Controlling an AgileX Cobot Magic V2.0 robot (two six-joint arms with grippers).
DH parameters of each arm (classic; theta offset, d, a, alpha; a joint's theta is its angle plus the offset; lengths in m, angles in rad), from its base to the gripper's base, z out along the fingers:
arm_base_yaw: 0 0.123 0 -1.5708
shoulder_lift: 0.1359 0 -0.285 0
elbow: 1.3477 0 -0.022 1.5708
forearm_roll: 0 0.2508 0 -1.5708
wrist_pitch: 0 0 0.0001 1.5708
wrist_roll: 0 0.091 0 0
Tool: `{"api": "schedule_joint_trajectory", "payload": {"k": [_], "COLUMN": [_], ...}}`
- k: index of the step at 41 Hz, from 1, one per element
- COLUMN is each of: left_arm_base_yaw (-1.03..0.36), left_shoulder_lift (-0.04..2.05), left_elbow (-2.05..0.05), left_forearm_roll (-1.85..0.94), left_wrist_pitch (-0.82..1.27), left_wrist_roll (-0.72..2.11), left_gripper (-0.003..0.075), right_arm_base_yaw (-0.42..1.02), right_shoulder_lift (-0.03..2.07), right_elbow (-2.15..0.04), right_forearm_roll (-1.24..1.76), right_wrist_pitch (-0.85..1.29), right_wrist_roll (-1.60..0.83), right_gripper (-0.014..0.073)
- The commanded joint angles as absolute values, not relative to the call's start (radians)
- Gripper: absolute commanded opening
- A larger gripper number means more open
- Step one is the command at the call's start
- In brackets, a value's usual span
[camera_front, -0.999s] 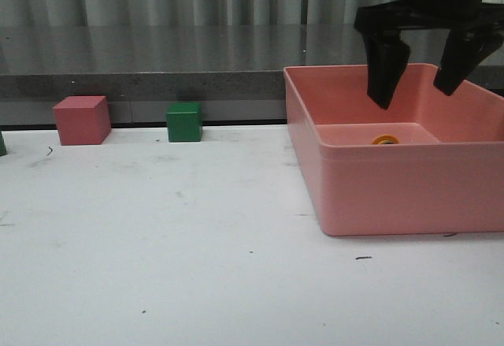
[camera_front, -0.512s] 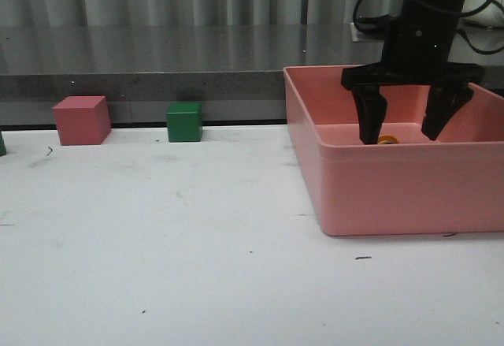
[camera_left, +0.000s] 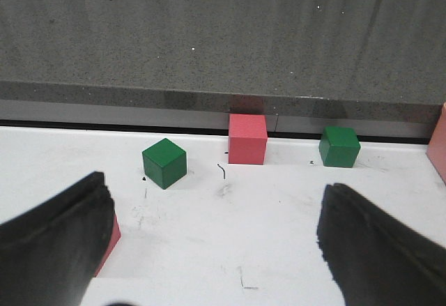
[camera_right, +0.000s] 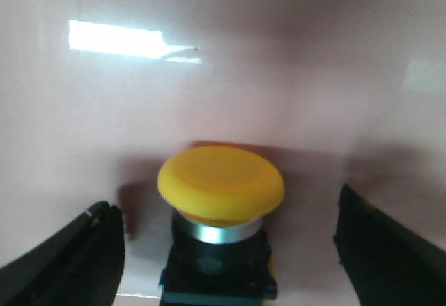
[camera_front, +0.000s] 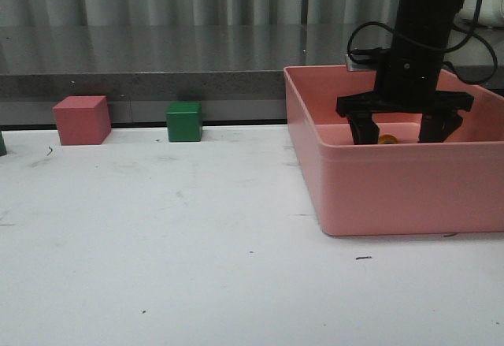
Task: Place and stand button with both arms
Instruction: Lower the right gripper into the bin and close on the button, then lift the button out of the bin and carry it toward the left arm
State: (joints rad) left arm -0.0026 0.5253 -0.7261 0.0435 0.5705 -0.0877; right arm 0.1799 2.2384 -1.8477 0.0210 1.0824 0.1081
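Note:
The button [camera_front: 387,139] lies inside the pink bin [camera_front: 394,188]; only a sliver of its yellow cap shows over the front wall. In the right wrist view the button [camera_right: 220,201] has a yellow cap, a silver ring and a dark base. My right gripper [camera_front: 397,135] is lowered into the bin, open, with one finger [camera_right: 63,261] on each side of the button, not touching it. My left gripper [camera_left: 223,250] is open and empty above the white table; it does not show in the front view.
A pink cube [camera_front: 81,120] and a green cube [camera_front: 184,121] stand at the table's back edge. The left wrist view shows a second green cube [camera_left: 164,162] and a pink object [camera_left: 111,240] beside the left finger. A grey ledge [camera_front: 157,62] runs behind.
My right gripper has come down from above the bin into it, and its open fingers now straddle the button. The cubes have not moved.

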Motion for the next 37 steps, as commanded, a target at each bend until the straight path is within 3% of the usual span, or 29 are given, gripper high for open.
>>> {"api": "schedule_joint_trajectory", "payload": {"k": [1, 8, 11, 26, 37], "left_arm_base_yaw": [-0.002, -0.002, -0.002, -0.002, -0.002], "left_shoulder_lift": [0.537, 0.537, 0.537, 0.537, 0.537], "left_elbow": [-0.759, -0.759, -0.759, -0.759, -0.759], "left_forearm_roll": [0.038, 0.038, 0.038, 0.038, 0.038], "left_wrist_pitch": [0.496, 0.496, 0.496, 0.496, 0.496], "left_wrist_roll": [-0.094, -0.094, -0.094, -0.094, -0.094], "left_gripper": [0.0583, 0.0583, 0.0583, 0.0583, 0.0583], "right_arm_base_yaw": [0.175, 0.175, 0.175, 0.188, 0.279], "right_shoulder_lift": [2.176, 2.176, 2.174, 2.107, 1.984], "right_elbow": [-1.881, -1.881, -1.881, -1.886, -1.888], "right_forearm_roll": [0.033, 0.074, 0.078, 0.079, 0.09], "right_wrist_pitch": [1.065, 1.071, 1.071, 1.143, 1.15], "right_wrist_roll": [0.111, 0.111, 0.111, 0.111, 0.111], "right_gripper": [0.0563, 0.0307, 0.0264, 0.0257, 0.0257]}}
